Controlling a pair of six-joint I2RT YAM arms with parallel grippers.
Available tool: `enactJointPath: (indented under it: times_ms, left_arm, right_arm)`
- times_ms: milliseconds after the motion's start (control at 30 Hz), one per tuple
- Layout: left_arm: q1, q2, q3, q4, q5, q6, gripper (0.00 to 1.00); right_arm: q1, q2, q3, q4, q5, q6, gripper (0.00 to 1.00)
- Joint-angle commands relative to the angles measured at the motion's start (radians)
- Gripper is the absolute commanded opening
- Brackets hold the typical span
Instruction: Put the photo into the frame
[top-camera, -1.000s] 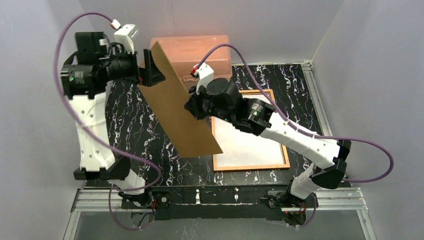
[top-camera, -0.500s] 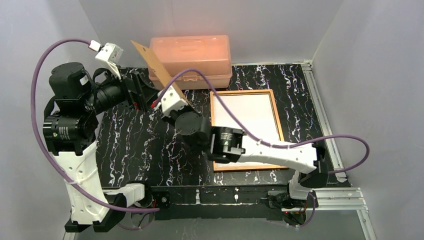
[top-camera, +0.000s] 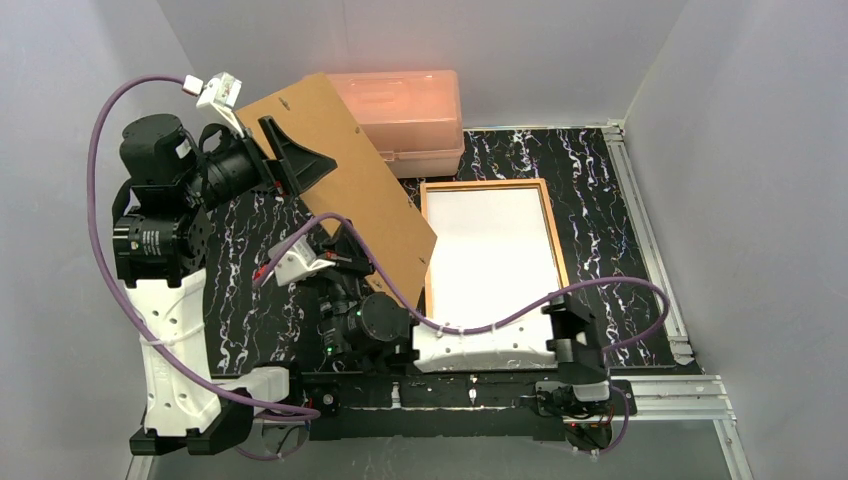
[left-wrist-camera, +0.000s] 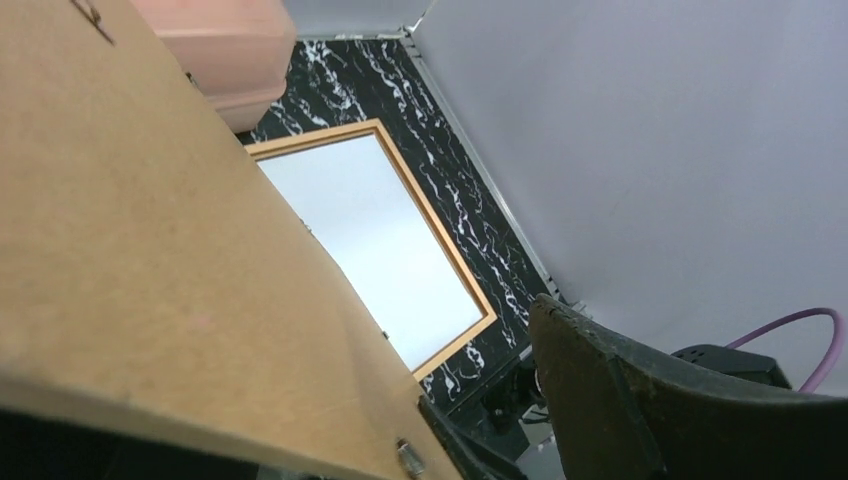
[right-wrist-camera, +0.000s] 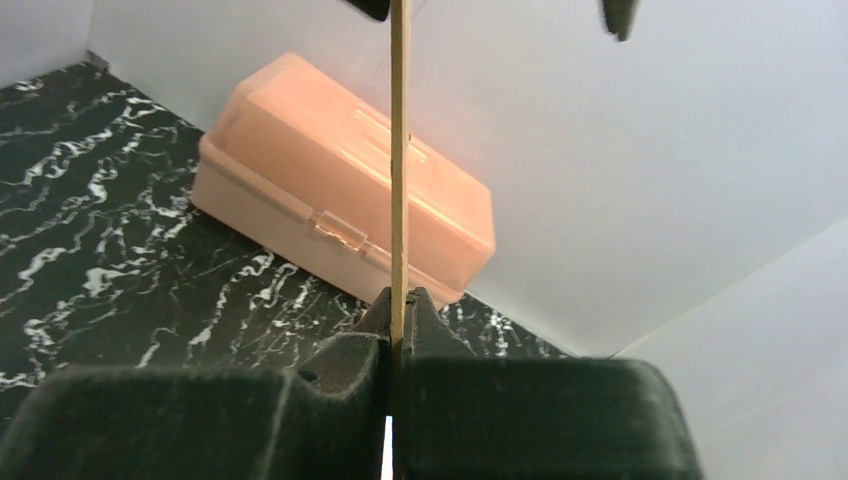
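Observation:
The frame (top-camera: 558, 250), with a thin orange-brown border, lies flat right of centre and shows in the left wrist view (left-wrist-camera: 440, 228). A white sheet (top-camera: 490, 250) fills it, looking like the photo's plain back; no printed side shows. A plain brown backing board (top-camera: 345, 175) is held tilted above the table, left of the frame. My right gripper (top-camera: 345, 238) (right-wrist-camera: 400, 300) is shut on the board's near edge. My left gripper (top-camera: 315, 160) (left-wrist-camera: 485, 355) is open at the board's far left end, one finger (left-wrist-camera: 620, 400) well clear of the board (left-wrist-camera: 150, 250).
A pink translucent plastic box (top-camera: 405, 105) (right-wrist-camera: 340, 190) stands at the back against the wall. Grey walls close in left, right and behind. The right arm's purple cable (top-camera: 520, 305) crosses the frame's near part. A metal rail (top-camera: 640, 230) runs along the table's right edge.
My right arm has swung to the near left with the board, which has turned from near edge-on to a flatter tilt. The frame now shows uncovered. My left arm has shifted and stays at the board's far end.

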Motion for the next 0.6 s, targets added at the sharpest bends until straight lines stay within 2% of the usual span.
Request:
enactJointPath:
  times_ms: [0, 200, 300, 500, 533, 567]
  left_arm:
    - [0.001, -0.013, -0.012, 0.074, 0.031, -0.065, 0.80]
    - [0.001, 0.004, -0.045, 0.034, 0.035, -0.030, 0.55]
    - [0.001, 0.009, -0.059, 0.020, 0.053, -0.014, 0.43]
    - [0.001, 0.037, -0.069, -0.010, 0.043, 0.008, 0.05]
    - [0.001, 0.040, -0.072, -0.007, 0.036, 0.005, 0.00]
    - [0.001, 0.041, -0.074, -0.003, 0.030, 0.001, 0.00]
  right_arm:
    - [0.018, 0.083, 0.099, 0.444, -0.016, -0.390, 0.01]
    - [0.019, 0.220, 0.249, 0.563, -0.061, -0.583, 0.01]
    - [0.019, 0.260, 0.299, 0.541, -0.074, -0.597, 0.01]
    - [0.019, 0.279, 0.320, 0.505, -0.082, -0.571, 0.01]
    - [0.019, 0.280, 0.320, 0.503, -0.081, -0.569, 0.01]
    - [0.019, 0.281, 0.321, 0.501, -0.082, -0.568, 0.01]
